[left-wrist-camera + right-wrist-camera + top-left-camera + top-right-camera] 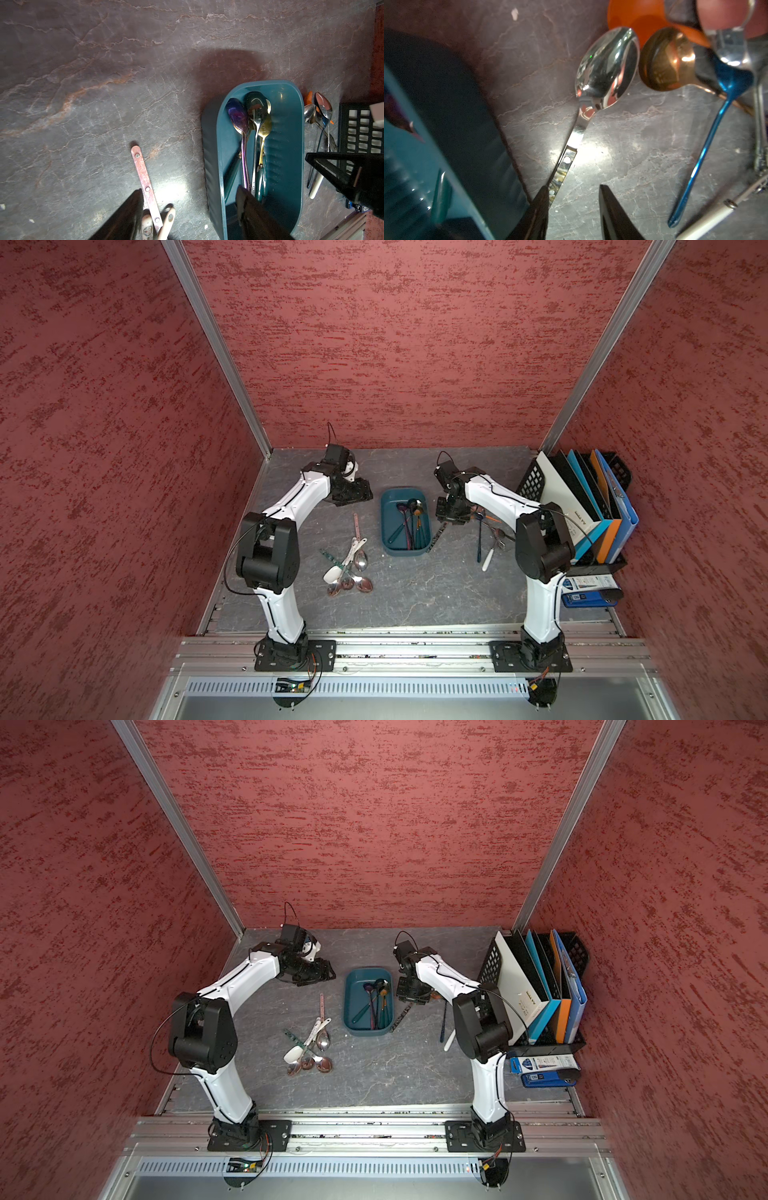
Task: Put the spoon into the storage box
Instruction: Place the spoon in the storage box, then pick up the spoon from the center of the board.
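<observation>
Materials and surface finishes, tabletop scene.
The storage box point(291, 135) is glossy teal plastic, ribbed inside; the spoon point(607, 68) at centre frame has a mirror-polished metal bowl and a pearly, riveted handle; the gold spoon point(666, 60) to its right is glossy metal; the table point(633, 145) looks like veined stone with a satin sheen; the walls point(374, 344) are rough, matt red.

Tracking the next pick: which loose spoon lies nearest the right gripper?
The silver spoon with the patterned handle: it reaches the right gripper; gold spoon and blue spoon lie aside.
</observation>
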`<state>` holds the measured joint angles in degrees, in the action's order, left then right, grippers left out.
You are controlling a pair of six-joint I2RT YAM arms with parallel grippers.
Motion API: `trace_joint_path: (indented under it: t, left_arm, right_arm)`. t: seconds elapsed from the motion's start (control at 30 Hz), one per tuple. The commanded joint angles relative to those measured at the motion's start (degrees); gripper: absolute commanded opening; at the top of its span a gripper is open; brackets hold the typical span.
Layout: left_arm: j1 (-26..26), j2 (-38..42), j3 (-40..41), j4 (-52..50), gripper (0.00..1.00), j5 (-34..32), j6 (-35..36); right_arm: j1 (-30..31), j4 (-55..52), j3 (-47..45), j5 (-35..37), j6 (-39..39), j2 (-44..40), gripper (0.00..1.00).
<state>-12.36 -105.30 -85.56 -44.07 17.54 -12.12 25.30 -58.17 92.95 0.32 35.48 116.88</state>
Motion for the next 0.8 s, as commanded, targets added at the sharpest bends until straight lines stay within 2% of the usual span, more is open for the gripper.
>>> trace_joint_path:
  t: [0.0,0.47,0.77]
  left_arm:
    - [0.88,2.43,1.72,-0.48,0.74,-0.51,0.60]
    - [2.60,3.08,3.21,-0.14,0.75,0.39,0.23]
    - [2.61,2.29,2.85,0.48,0.75,1.00,-0.44]
  right_arm:
    - [0.11,0.95,1.34,1.62,2.81,1.92,0.43]
    - [0.28,3.22,1.86,1.21,4.38,6.98,0.43]
    - [0.16,4.36,-2.97,0.09,3.03,6.11,0.33]
